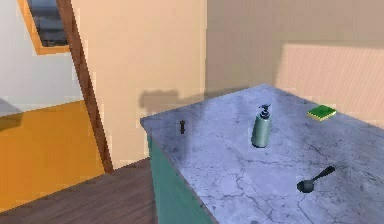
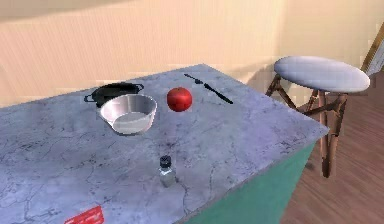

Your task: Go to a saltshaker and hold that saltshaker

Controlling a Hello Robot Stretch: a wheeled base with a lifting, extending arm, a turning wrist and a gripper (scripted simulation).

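The saltshaker (image 2: 166,170) stands upright, long axis vertical, on the marble counter (image 2: 60,150) near the metal bowl (image 2: 129,113), on the bowl's robot-facing side. Its bearing from the gripper, and the gripper's state, cannot be told.

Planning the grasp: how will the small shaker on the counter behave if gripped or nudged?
The shaker stands upright, taller than wide, so a sideways nudge would probably tip it. It looks glassy, so likely stiff and perhaps slippery. Far smaller than the bowl, it is probably light.
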